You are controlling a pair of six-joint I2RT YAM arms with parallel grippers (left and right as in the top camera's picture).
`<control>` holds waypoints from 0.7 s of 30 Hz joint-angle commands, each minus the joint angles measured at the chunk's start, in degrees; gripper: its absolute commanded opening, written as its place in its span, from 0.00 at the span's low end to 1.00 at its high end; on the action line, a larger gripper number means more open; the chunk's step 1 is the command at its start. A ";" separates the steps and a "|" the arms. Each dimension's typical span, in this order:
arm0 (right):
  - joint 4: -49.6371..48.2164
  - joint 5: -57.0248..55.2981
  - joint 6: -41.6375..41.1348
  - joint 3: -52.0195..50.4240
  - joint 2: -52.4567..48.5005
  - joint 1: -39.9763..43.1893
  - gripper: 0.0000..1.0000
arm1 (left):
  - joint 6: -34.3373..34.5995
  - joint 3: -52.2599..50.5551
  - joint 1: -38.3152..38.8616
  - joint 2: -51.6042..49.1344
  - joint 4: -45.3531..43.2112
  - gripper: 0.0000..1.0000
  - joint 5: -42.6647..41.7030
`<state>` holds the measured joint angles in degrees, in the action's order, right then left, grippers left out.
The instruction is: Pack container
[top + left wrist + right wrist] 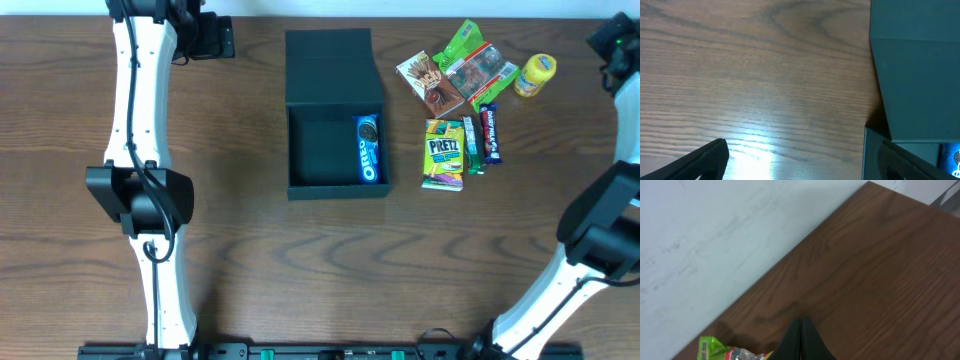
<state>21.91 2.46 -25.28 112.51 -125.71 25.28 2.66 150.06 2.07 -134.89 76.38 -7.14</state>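
The dark container [300, 150] stands open mid-table, its flap lid [330, 65] laid back flat. A blue Oreo packet [368, 150] lies along its right inner wall. My left gripper [225, 38] hovers at the far left of the table, apart from the container. In the left wrist view the gripper [805, 167] is open and empty over bare wood, with the lid [920, 75] and a corner of the Oreo packet [951, 155] to its right. My right gripper [608, 42] is at the far right corner. In the right wrist view it [802, 330] is shut on nothing.
Loose snacks lie right of the container: a Pocky box [430, 85], a green packet [462, 45] [710, 347], a yellow can [535, 75], a Pretz box [444, 153] and a dark bar [489, 135]. A pale wall [715, 240] borders the table's far edge.
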 commanded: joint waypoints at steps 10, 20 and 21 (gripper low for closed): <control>-10.23 21.53 -10.25 0.17 -14.60 3.28 0.01 | -0.98 0.48 -0.17 0.50 -0.07 0.95 0.22; -19.08 34.80 -12.28 0.20 -20.46 5.22 0.01 | -0.98 0.48 -0.17 0.50 -0.17 0.95 0.22; -20.90 35.85 -14.49 0.22 -21.59 5.49 0.01 | -1.01 0.48 -0.17 0.50 -0.17 0.96 0.22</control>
<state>2.55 32.12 -36.29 112.44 -143.63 30.06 2.52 150.06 2.07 -134.89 76.16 -7.14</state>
